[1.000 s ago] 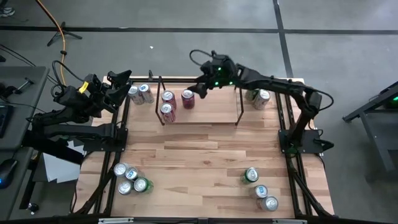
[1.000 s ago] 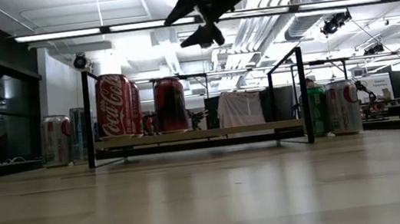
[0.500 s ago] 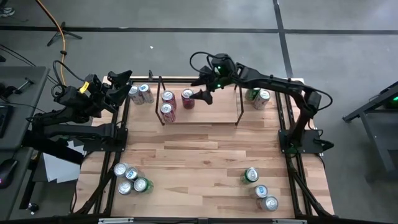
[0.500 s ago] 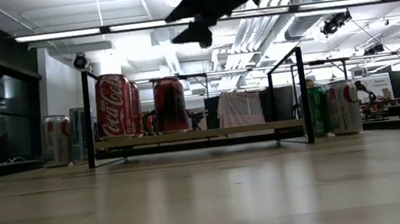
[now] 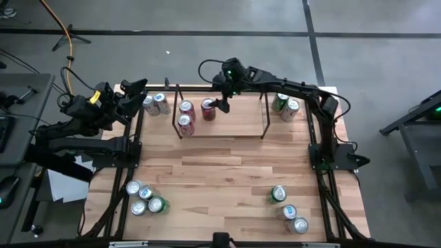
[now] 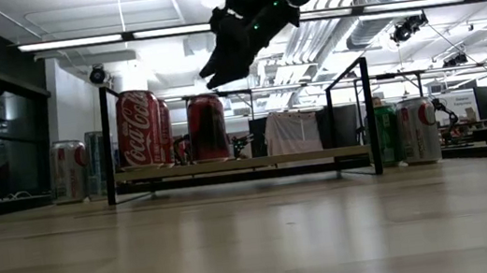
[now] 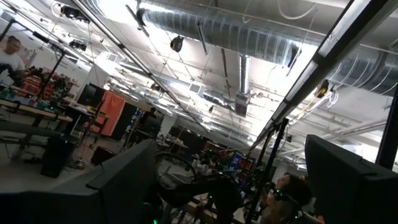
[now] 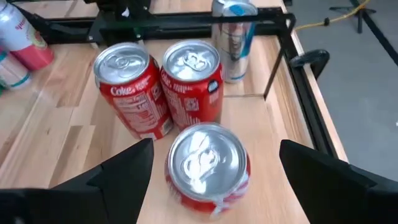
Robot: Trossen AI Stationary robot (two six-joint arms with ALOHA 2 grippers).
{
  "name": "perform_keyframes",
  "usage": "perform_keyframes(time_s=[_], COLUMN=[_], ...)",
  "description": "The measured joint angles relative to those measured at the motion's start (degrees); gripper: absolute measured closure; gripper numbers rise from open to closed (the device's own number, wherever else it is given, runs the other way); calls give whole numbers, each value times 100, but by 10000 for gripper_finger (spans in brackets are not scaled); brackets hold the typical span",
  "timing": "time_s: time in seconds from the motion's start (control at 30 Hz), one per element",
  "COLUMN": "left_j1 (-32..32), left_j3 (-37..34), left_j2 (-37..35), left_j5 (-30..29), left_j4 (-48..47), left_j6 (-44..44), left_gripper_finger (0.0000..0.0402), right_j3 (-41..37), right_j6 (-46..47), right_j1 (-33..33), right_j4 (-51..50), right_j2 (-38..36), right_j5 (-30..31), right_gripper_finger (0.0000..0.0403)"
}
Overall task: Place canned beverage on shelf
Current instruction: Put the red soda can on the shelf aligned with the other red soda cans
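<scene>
The shelf, thin black rods on a light wood base, stands at the table's far middle. Three red cans stand upright on its left half: two Coke cans and a third red can, also seen from above. My right gripper hovers open just above this third can, one finger on either side and touching nothing; the low view shows the right gripper slanting down over it. My left gripper waits open at the table's far left corner, pointing upward.
Loose cans stand in groups at the far left, far right, near left and near right. A silver and blue can stands just outside the shelf's left rods. The shelf's right half is bare wood.
My right gripper has moved down to just above the red can. Its wrist has rolled on the way and its fingers have stayed open. The cans have not moved.
</scene>
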Motion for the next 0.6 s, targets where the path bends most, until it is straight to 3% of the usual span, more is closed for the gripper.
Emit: perform_keyframes(time_s=[0.23,0.6], left_j1=[1,1], left_j3=[0,0], left_j2=[0,0], left_j5=[15,19], left_j4=[-166,-228], left_j6=[-22,-26], left_gripper_finger=[71,71], right_j3=[160,167], right_j6=[-505,-529], right_j1=[-48,-11], right_j4=[-409,-318], right_j2=[221,531], right_j5=[-364,-249], right_gripper_finger=[68,68])
